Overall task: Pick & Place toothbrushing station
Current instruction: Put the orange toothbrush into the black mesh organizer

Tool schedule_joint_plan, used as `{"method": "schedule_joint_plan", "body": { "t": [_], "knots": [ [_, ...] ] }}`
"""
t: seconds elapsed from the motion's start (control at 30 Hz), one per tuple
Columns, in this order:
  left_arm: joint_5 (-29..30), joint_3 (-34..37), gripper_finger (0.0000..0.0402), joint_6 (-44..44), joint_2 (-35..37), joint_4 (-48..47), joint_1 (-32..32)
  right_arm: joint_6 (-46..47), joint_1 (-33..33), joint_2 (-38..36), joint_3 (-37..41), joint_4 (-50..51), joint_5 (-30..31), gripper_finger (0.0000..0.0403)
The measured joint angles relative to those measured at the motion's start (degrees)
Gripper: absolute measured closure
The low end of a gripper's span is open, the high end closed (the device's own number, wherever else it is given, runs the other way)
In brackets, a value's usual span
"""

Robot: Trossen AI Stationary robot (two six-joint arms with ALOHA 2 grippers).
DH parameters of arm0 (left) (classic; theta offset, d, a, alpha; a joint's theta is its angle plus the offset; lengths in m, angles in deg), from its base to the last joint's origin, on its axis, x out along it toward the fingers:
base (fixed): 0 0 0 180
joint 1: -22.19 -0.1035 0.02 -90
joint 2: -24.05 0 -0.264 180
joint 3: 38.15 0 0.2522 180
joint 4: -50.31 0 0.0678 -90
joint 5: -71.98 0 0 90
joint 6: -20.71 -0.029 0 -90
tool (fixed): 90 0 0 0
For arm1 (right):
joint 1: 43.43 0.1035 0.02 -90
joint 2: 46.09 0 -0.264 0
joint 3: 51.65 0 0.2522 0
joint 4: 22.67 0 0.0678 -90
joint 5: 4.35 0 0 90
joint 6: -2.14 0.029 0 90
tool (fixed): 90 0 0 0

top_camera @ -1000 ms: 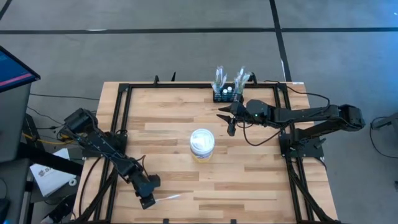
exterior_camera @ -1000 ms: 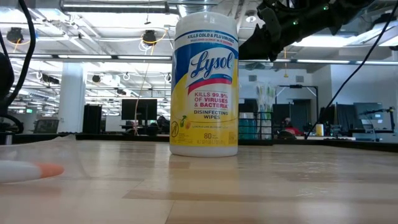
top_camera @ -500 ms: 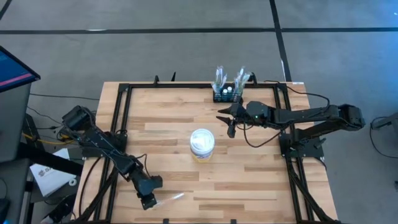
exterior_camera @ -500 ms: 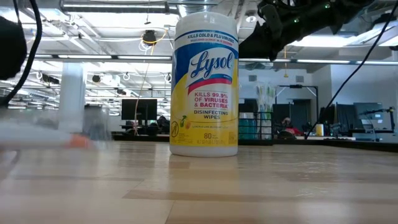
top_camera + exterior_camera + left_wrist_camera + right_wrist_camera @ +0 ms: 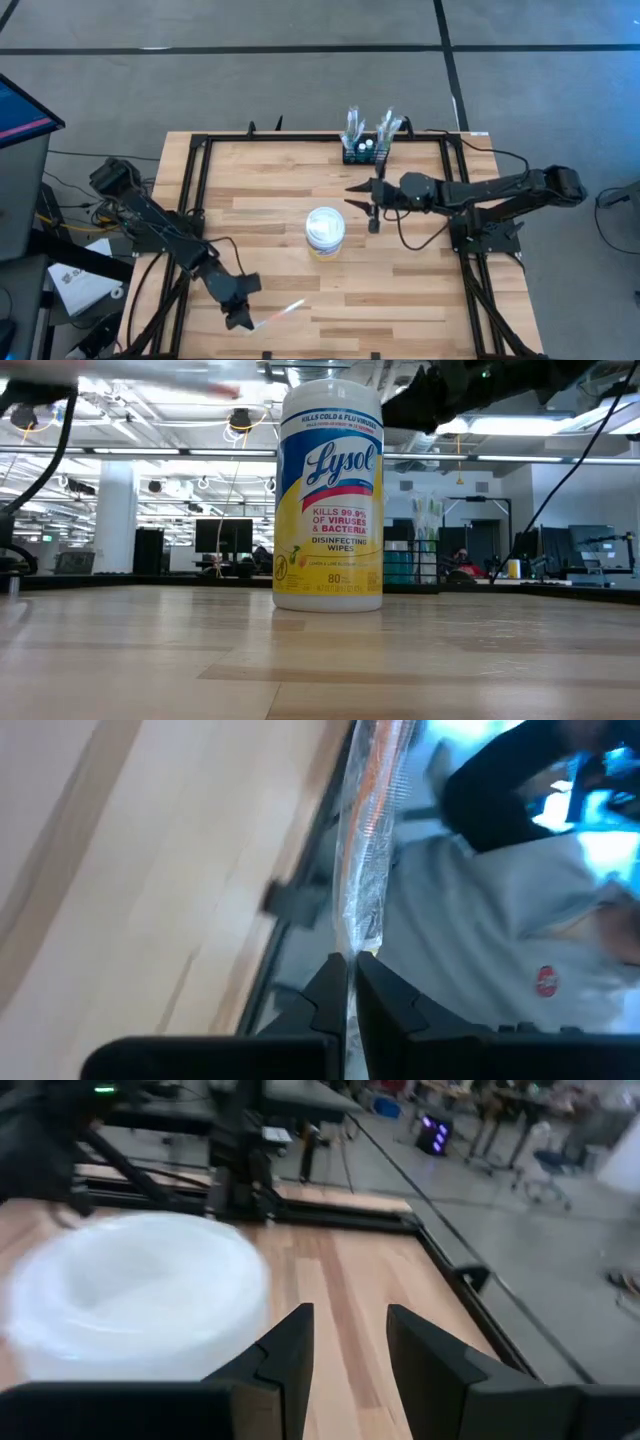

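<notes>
**Wrapped toothbrush pinched at the near edge; rack waits at the far edge**

Nearest the table's front, the left gripper (image 5: 243,322) is seen pressed together on 1 end of a clear-wrapped toothbrush (image 5: 281,312), whose length sticks out beyond the fingertips (image 5: 335,982) and appears raised off the wood. The item is judged light and stiff along its handle, but the crinkled film is likely slippery, so a pinch on wrapper alone could let it swing or slide; a hold on the handle itself would be surer.

Farther in, past that claw toward the table's middle, a white wipes tub (image 5: 325,230) with a yellow label stands upright. Just beyond the tub, the right gripper (image 5: 367,201) hangs above the wood with its 2 fingers (image 5: 285,1350) spread and nothing between them.

Beyond the right claw, at the far edge, the toothbrushing station (image 5: 364,150) is found: a small black slotted rack with wrapped brushes already standing in it. It is judged light and rigid, easily tipped; its outer wall would be the place to grasp.

The butcher-block table (image 5: 270,205) is smooth and framed in black rail. An open workshop with ceiling lights and monitors lies behind.
</notes>
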Motion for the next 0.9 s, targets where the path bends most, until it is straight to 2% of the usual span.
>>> {"method": "schedule_joint_plan", "body": {
  "t": [0.33,0.6,0.9],
  "knots": [
    [8.4,0.0,0.0396,-6.6,8.5,2.2,-2.6,-11.7,8.0,0.0,0.0,-7.1,0.3,0.0284],
    [14.5,0.0,0.0396,-7.8,12.0,3.0,-8.0,-21.9,16.8,0.6,-1.8,-8.0,13.5,0.0284],
    [14.3,0.0,0.0396,-9.7,12.1,4.9,-13.9,-30.2,22.4,6.5,-6.5,-8.1,21.4,0.0285]
  ]
}}
